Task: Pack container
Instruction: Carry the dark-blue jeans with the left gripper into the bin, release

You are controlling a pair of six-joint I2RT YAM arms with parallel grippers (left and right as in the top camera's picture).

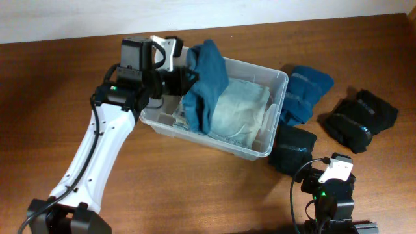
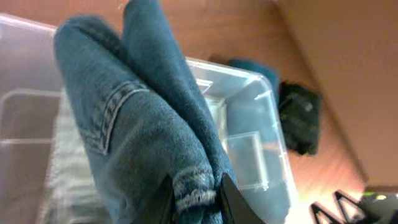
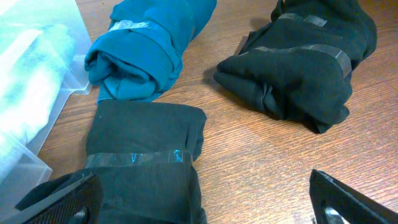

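- Foreground of the left wrist view: blue jeans (image 2: 143,143), clamped by the left gripper (image 2: 198,198), jaws narrowed on the denim hem.
- container (image 1: 278,78): mid-table (image 1: 52,97), with the jeans draped into it beside a pale folded garment (image 1: 244,110).
- right gripper (image 3: 202,202): spread wide, empty, over a taped black bundle (image 3: 146,143) just beside the container.
- teal bundle (image 3: 146,43) and second black bundle (image 3: 298,68): on the table beyond.

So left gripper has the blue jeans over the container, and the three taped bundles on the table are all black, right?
Not all black. The right wrist view shows the near black bundle, the far black bundle and a blue bundle by the container. The rest holds: the left gripper grips the blue jeans over the container.
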